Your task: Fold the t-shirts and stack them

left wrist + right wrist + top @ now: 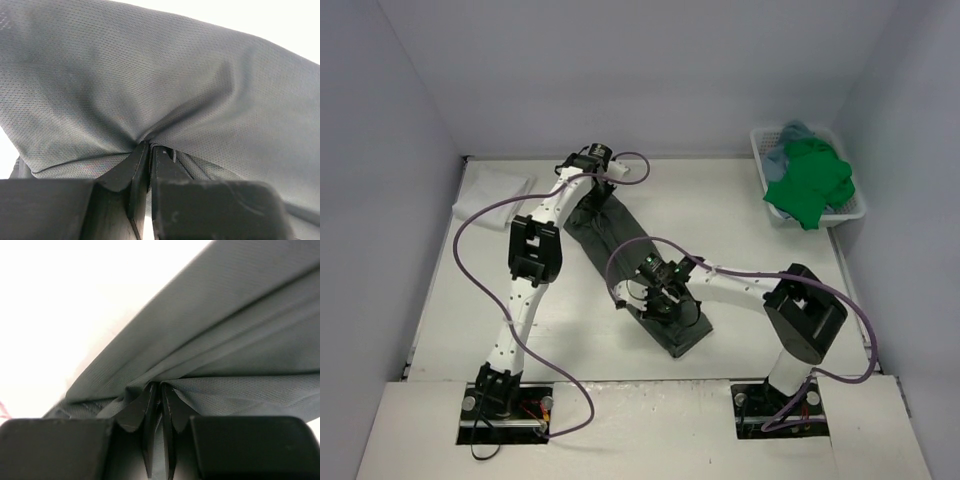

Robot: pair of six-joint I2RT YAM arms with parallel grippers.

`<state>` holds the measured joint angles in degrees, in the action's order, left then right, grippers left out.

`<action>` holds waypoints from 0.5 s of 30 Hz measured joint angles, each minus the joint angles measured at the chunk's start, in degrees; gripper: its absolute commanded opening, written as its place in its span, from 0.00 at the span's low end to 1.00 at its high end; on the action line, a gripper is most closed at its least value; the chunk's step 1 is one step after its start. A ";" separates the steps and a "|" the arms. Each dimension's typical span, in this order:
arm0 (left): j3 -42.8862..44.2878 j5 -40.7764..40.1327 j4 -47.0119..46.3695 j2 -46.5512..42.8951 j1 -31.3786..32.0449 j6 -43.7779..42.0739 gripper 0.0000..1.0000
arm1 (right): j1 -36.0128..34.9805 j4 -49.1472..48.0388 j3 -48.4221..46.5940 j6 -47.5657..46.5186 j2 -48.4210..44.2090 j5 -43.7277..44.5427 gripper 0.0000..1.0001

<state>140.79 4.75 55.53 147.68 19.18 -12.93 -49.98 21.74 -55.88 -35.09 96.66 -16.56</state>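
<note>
The white bench carries three things. A dark grey t-shirt, gathered into a long narrow strip, runs diagonally across the middle, from the far side left of centre toward the near centre. A folded white t-shirt lies flat in the far left corner. A white plastic lattice basket stands in the far right corner, close to the right wall.

arms: white, black joints, possibly screws | cables: purple | fingers: black
</note>
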 measured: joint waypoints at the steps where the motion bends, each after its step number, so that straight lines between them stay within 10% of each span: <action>1: 0.00 -0.37 -0.04 0.02 0.17 -0.15 0.00 | -1.09 -0.15 0.00 0.55 0.00 -0.11 0.06; 15: 3.43 13.44 -6.36 2.64 0.87 1.70 0.02 | -7.63 -0.48 -3.52 4.37 3.04 -2.43 0.09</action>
<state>144.22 18.20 49.17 150.32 20.05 -11.22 -57.60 21.26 -59.40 -30.72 99.70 -18.98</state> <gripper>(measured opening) 0.007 0.083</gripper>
